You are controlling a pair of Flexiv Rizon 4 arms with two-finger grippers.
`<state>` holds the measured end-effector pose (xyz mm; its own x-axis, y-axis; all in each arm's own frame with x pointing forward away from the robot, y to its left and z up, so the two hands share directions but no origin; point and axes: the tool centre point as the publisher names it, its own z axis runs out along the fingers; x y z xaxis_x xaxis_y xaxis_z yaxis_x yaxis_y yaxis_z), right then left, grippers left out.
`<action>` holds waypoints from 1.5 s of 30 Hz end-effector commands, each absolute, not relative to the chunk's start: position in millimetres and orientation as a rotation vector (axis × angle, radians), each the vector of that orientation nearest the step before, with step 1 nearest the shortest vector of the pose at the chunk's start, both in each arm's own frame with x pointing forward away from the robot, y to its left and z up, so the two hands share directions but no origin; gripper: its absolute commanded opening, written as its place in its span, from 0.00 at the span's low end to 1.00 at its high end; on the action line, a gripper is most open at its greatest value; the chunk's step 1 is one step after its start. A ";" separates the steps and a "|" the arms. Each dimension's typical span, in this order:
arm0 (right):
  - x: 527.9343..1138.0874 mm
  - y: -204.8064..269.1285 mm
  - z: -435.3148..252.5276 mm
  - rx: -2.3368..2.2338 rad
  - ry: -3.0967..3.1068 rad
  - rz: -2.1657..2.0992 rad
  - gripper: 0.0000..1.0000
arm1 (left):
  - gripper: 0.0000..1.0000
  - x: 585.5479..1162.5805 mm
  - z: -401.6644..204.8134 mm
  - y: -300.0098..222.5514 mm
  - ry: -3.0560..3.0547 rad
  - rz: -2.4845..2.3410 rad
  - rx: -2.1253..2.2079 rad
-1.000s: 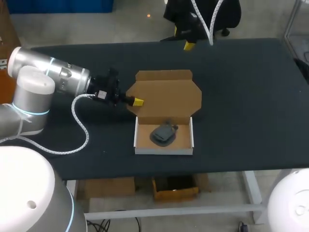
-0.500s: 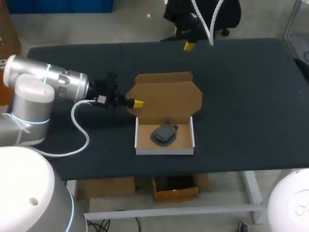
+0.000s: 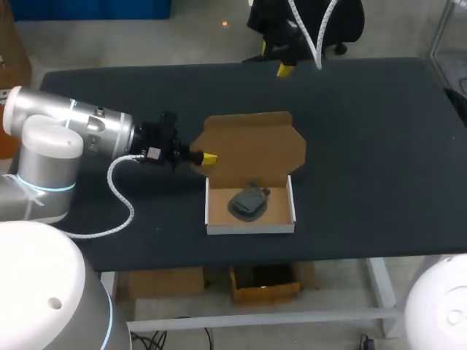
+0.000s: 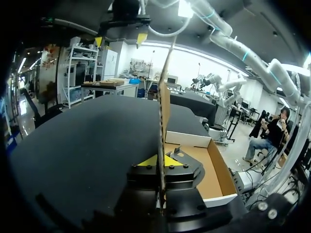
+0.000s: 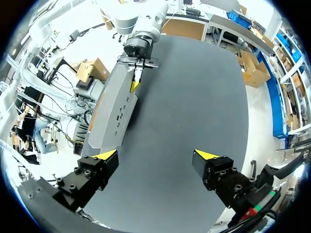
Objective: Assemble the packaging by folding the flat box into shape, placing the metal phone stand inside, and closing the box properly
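Observation:
The cardboard box (image 3: 250, 227) lies near the table's front with its brown lid (image 3: 252, 146) raised at the back. Inside the tray rests the grey metal phone stand (image 3: 248, 202). My left gripper (image 3: 209, 157) is shut on the lid's left edge. In the left wrist view the lid (image 4: 165, 97) stands upright, pinched between the left gripper's (image 4: 160, 160) yellow tips, with the tray (image 4: 214, 167) to one side. My right gripper (image 3: 277, 60) hangs open over the table's far edge, holding nothing. The right wrist view shows that right gripper (image 5: 155, 155) wide apart, and ahead of it the lid's outer face (image 5: 114, 111) and the left gripper (image 5: 135, 86).
The black table (image 3: 365, 146) is bare to the right of the box and along its far side. My left arm's white cable (image 3: 120, 197) loops over the table at the left.
The lid has tilted up a little further in the left gripper's hold. The box has slid slightly right. The right gripper has not moved.

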<state>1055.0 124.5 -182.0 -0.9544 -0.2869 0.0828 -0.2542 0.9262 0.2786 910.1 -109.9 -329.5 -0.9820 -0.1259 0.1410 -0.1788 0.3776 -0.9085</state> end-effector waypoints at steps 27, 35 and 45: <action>1049.7 148.3 -174.7 0.274 -3.041 -0.163 1.00 | 0.00 901.5 -332.7 -111.3 -2.604 1.727 0.244; 1052.4 154.1 -176.9 0.162 -3.080 -0.066 1.00 | 0.00 901.5 -332.7 -111.3 -2.604 1.727 0.244; 1051.4 155.8 -178.2 0.162 -3.082 -0.055 1.00 | 0.00 901.5 -332.7 -111.3 -2.604 1.727 0.244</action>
